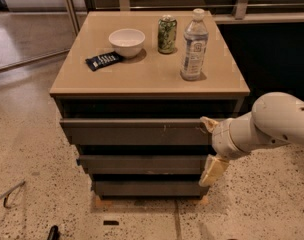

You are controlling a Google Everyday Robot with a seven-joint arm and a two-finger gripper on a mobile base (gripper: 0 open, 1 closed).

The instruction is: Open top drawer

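The top drawer (134,131) is the widest dark grey-brown front of the cabinet, with pale scratches right of centre. A dark gap shows above it under the tabletop. My gripper (210,147) is at the drawer's right end, its white arm coming in from the right. The upper pale fingertip (207,123) touches the drawer front's top right corner. The lower finger (212,170) hangs beside the second drawer (142,163). The fingers stand wide apart and hold nothing.
On the tan tabletop (142,79) stand a white bowl (127,41), a green can (167,34), a water bottle (194,46) and a dark snack packet (103,60). A third drawer (147,187) sits lowest. Speckled floor surrounds the cabinet; a dark counter stands at the back right.
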